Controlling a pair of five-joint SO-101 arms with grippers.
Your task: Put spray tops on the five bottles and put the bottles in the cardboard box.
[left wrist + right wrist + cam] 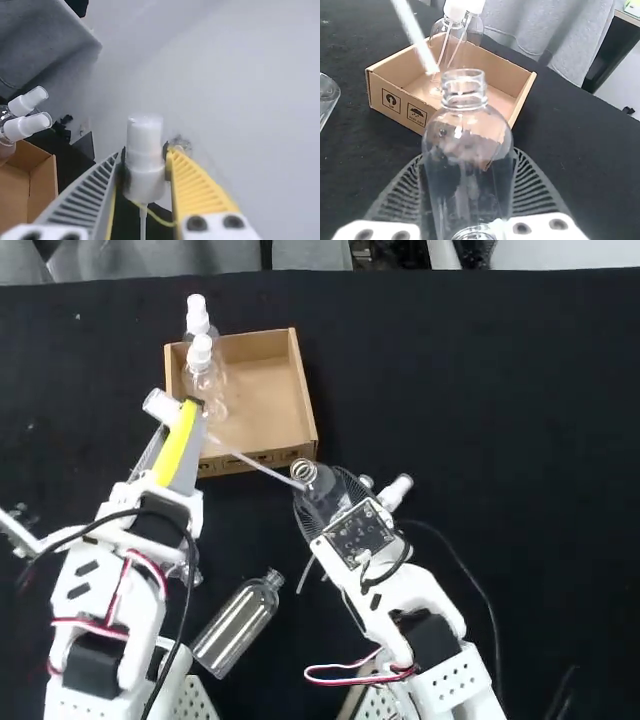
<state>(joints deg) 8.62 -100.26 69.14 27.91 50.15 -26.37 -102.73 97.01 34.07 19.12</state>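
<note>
You see the left gripper clamping a spray top at the rim of the cardboard box with two capped bottles inside, the right gripper holding an open bottle just beside it, and another bottle lying on the worktop.

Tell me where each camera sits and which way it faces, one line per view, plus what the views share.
High view: fixed above the table, looking down on the cardboard box; both arms show.
Left wrist view: on the left arm, looking along the left tool, which is shut on a spray top, towards a pale wall.
Right wrist view: on the right arm, looking over the right tool, which is shut on an open bottle, towards the box.
Shared: all three show the box and the two capped bottles.
</note>
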